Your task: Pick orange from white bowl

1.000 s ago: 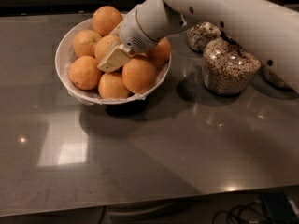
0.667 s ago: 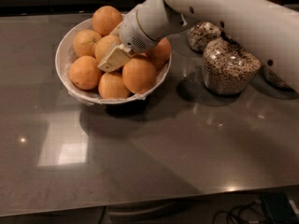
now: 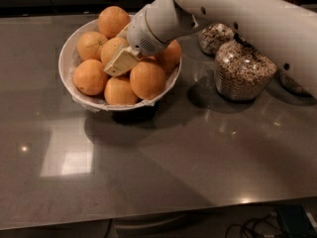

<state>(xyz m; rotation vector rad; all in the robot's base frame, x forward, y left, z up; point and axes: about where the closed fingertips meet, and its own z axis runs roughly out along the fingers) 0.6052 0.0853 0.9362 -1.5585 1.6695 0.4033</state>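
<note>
The jaws sit in the white bowl near the desk's far edge, against the orange; their gap cannot be told

A kitchen or pantry-like room: a smooth, dark grey stone-look table that mirrors ceiling lights carries a wide round white bowl heaped with oranges and at least three clear glass jars filled with cereal or grains. The robot's cream-coloured gripper sits over the fruit in the middle of the bowl. Loose black cables lie below the table's front edge.
</note>
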